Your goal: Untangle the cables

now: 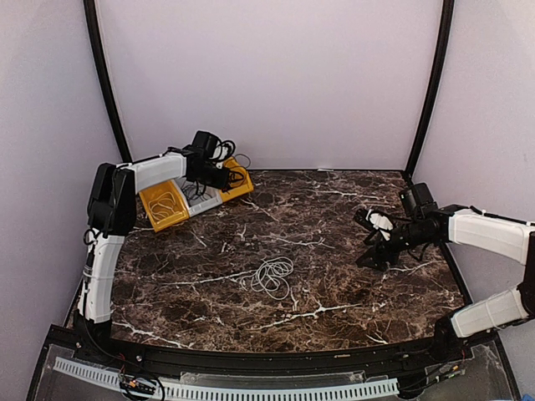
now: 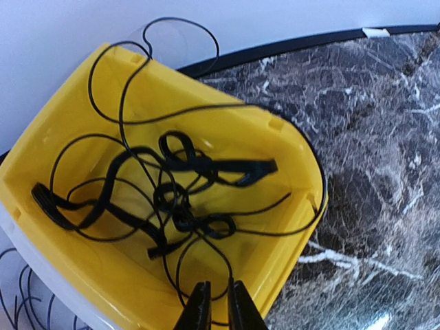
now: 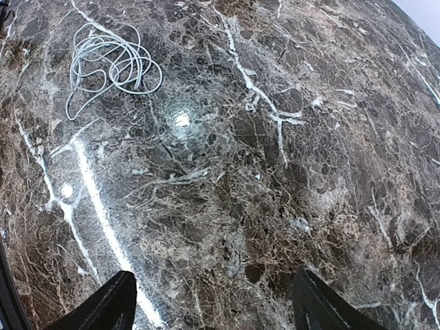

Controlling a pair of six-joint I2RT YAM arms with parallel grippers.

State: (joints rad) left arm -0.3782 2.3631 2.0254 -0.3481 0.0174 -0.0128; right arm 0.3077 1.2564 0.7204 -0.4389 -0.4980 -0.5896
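Ten o'clock: left end effector [image 2: 220,309], narrow, grip unclear, should rise straight off the black cable [image 2: 206,165] in the yellow bin [image 2: 227,86]; right end effector [image 3: 213,306] wide, empty.

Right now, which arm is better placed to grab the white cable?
Probably the right arm: its jaws stand wide open above the tabletop, the white cable in its camera's view. The left arm hangs over a yellow bin of black cables.

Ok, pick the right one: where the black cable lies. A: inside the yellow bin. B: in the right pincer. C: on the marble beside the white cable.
A: the left wrist view shows the black cable tangled inside the yellow bin, while the white cable lies by itself out on the table.
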